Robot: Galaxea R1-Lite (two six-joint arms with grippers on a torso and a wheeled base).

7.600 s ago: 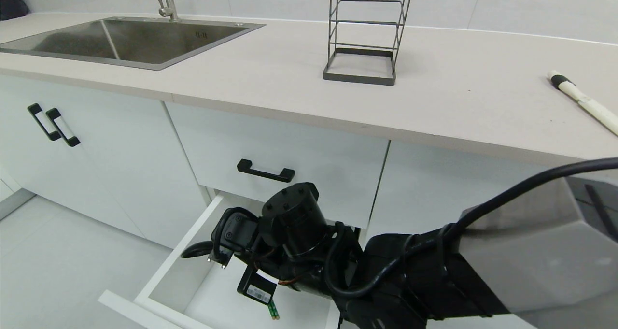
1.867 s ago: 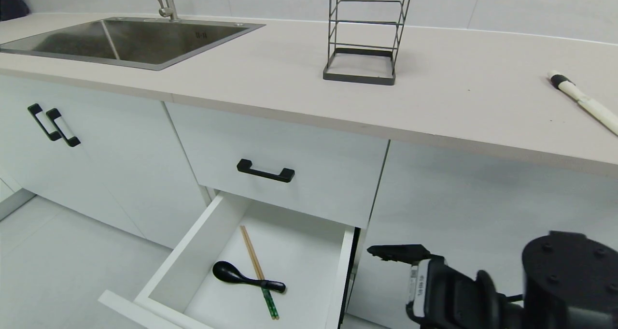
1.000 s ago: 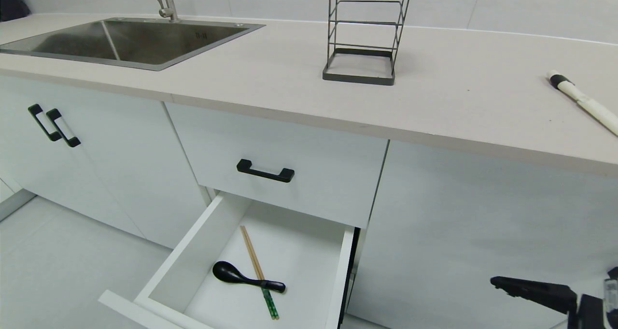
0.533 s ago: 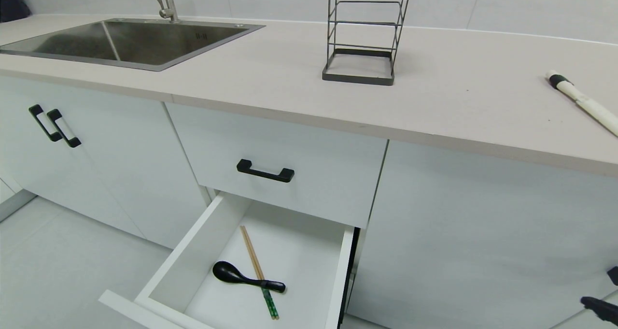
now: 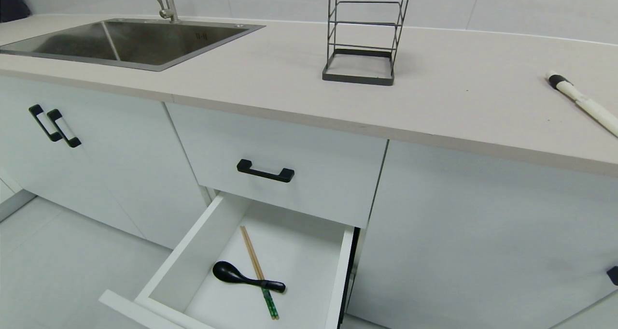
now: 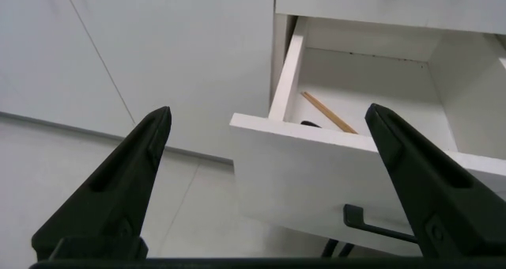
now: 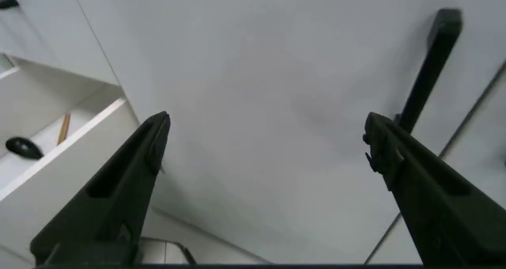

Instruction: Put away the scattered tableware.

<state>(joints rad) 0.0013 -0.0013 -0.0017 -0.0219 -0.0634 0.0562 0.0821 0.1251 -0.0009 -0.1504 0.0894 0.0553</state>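
1. From the head: glossy black spoon [image 5: 244, 279] and pair of wooden chopsticks with green tips [image 5: 258, 271] lying inside the pulled-out white lower drawer [image 5: 183, 266], below the pale grey table [image 5: 270, 85].
2. Of the spoon: flat on the drawer floor, long axis across the drawer, bowl toward the left, handle end toward the right, crossing over the chopsticks.
3. Of the chopsticks: side by side, long axis running from the drawer's back toward its front, green tips nearest the front, slanting a little rightward.
4. Also from the head: long white utensil with a black band [image 5: 582, 102] flat on the table's right part, well apart from the dark wire rack [image 5: 362, 34] and the steel sink [image 5: 120, 39].
5. Added from the left wrist: black bar handle [image 6: 379, 228] on the drawer's front panel. Left end effector [image 6: 267, 112] low in front of the drawer, fingers spread wide, holding nothing.
6. Added from the right wrist: upright black handle [image 7: 427, 71] on a white cabinet door. Right end effector [image 7: 267, 120] facing that door, fingers spread wide, holding nothing.
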